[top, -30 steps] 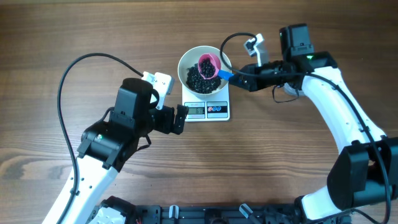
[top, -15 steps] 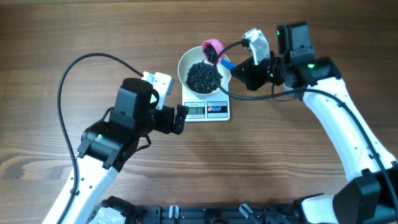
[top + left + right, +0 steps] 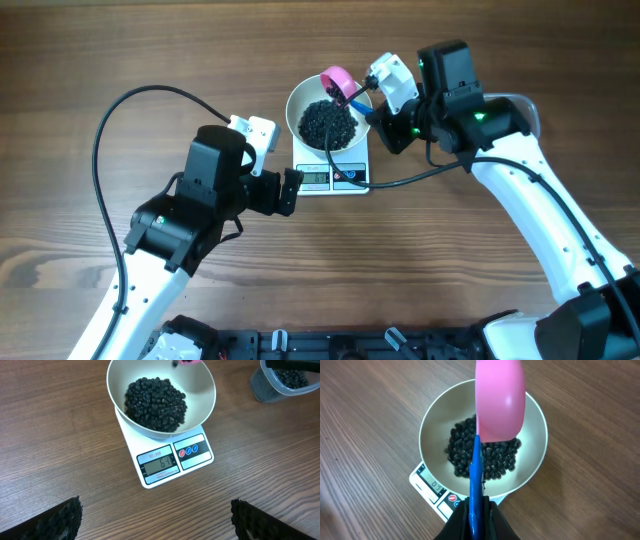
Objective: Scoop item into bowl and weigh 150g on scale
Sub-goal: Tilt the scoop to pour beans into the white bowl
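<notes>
Clamping the blue handle (image 3: 476, 475) of the pink scoop (image 3: 500, 400) in the right gripper (image 3: 474, 519), jaws clenched tight on it. Held over the white bowl (image 3: 202, 390), at its far rim, with the cup's rounded back turned to the wrist camera and its mouth facing away, toward the bowl. Inside the bowl: a dark heap of black beans (image 3: 155, 402), covering the bottom and lying a little toward the left wall. Seated squarely on the scale (image 3: 172, 461), touching its platform and hiding most of it, with only the front strip showing. On that strip: a grey display (image 3: 160, 463) with digits, the first a six, the second not certain, and three round buttons (image 3: 182, 453) just beside it. Placed toward the far edge of the table (image 3: 480, 280), roughly midway between its left and right edges. Hovering near the scale's front left corner, apart from it: the left gripper (image 3: 293, 192), jaws released and spread wide, holding nothing. Seen from the left wrist, beyond the scale's right edge: a clear tub (image 3: 265, 387) with more beans in it, partly cut off by the frame.
</notes>
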Available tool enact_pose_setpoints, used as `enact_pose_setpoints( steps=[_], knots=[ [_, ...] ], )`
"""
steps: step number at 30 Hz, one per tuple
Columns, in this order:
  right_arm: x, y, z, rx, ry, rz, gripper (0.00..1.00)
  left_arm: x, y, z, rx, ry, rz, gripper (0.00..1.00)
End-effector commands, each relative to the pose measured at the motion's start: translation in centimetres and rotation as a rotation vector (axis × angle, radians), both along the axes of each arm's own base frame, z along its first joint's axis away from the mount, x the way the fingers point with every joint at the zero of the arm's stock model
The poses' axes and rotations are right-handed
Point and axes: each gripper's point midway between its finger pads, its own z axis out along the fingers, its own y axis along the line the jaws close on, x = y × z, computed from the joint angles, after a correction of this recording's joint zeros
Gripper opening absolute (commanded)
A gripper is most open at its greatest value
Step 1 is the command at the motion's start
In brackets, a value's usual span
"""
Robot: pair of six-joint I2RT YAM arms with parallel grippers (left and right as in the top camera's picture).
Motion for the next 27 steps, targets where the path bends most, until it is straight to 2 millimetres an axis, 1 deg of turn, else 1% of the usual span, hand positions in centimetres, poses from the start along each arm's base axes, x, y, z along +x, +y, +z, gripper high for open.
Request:
enact_pose_setpoints(
  steps=[1, 5, 7, 8, 16, 19, 20, 22, 24, 25, 26, 27],
  knots=[
    [0.2, -0.1, 1.1, -0.011, -0.049, 0.009, 0.04, 0.1, 0.0, 0.1, 0.002, -0.003, 0.008, 1.0],
    [0.2, -0.3, 1.0, -0.078, -0.118, 0.101, 0.04, 0.1, 0.0, 0.1, 0.002, -0.003, 0.008, 1.0],
    [0.9, -1.3, 0.8, -0.144, -0.143, 0.07, 0.04, 0.1, 0.0, 0.1, 0.002, -0.003, 0.008, 1.0],
    [1.0, -1.5, 0.7, -0.151, -0.145, 0.065, 0.04, 0.1, 0.0, 0.1, 0.002, -0.003, 0.008, 1.0],
    [0.9, -1.4, 0.8, -0.146, -0.145, 0.071, 0.04, 0.1, 0.0, 0.1, 0.002, -0.003, 0.008, 1.0],
    [1.2, -1.2, 1.0, -0.138, -0.159, 0.068, 0.05, 0.1, 0.0, 0.1, 0.002, -0.003, 0.008, 1.0],
    [1.0, -0.9, 1.0, -0.138, -0.158, 0.076, 0.04, 0.1, 0.0, 0.1, 0.002, -0.003, 0.008, 1.0],
    [0.5, -0.1, 0.9, -0.184, -0.194, 0.148, 0.04, 0.1, 0.0, 0.1, 0.002, -0.003, 0.008, 1.0],
    [1.8, -0.7, 1.3, -0.232, -0.238, 0.065, 0.04, 0.1, 0.0, 0.1, 0.002, -0.003, 0.008, 1.0],
    [2.0, -0.7, 1.5, -0.21, -0.231, 0.035, 0.04, 0.1, 0.0, 0.1, 0.002, -0.003, 0.008, 1.0],
    [1.7, -0.1, 1.6, -0.161, -0.203, 0.025, 0.04, 0.1, 0.0, 0.1, 0.002, -0.003, 0.008, 1.0],
    [1.0, 0.9, 1.7, -0.08, -0.155, 0.027, 0.04, 0.1, 0.0, 0.1, 0.002, -0.003, 0.008, 1.0]
  ],
)
